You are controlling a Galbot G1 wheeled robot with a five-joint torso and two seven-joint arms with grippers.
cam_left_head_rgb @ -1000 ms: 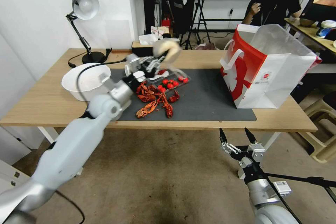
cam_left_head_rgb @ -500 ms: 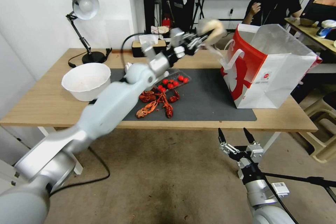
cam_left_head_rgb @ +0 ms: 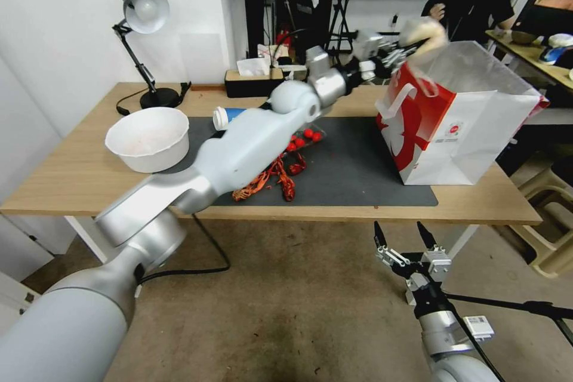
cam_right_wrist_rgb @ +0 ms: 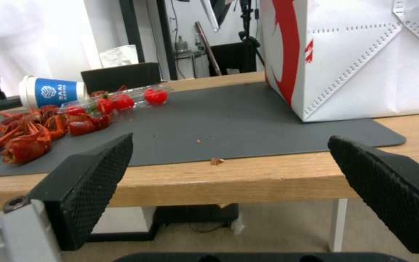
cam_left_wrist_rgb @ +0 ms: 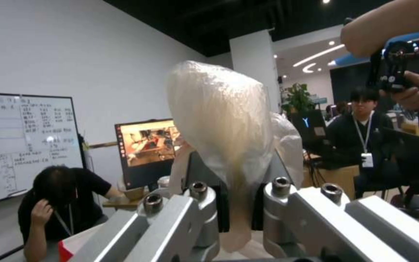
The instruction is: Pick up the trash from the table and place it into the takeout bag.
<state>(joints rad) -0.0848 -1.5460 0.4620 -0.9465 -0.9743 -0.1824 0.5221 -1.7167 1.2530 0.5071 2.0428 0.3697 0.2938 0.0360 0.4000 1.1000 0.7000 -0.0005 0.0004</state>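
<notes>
1. The left tool is clamped on the wrapped ball. The left wrist view shows both fingers pinching the plastic neck under the ball, with the ball bulging up above them.
2. Where it sits: up in the air at the bag's near top edge, right over the red face and handle. I can't tell if it's properly over the opening or just at the rim.
3. That's the bit that matters, I think. The bag mouth lies farther on and below the tool, along the line the arm is already stretched, so the ball needs to be past the rim before anything lets go. Drop it short and I'd guess it bounces off the red face onto the mat.
4. The right tool hangs low in front of the tabletop edge, fingers spread wide, nothing in it. It's parked below the bag's corner, but the left one is nearer the bag and has the ball.
5. Left on the mat: crayfish shells, a clear tray of red fruit and the blue paper cup lying on its side. A white bowl sits off to the left.
</notes>
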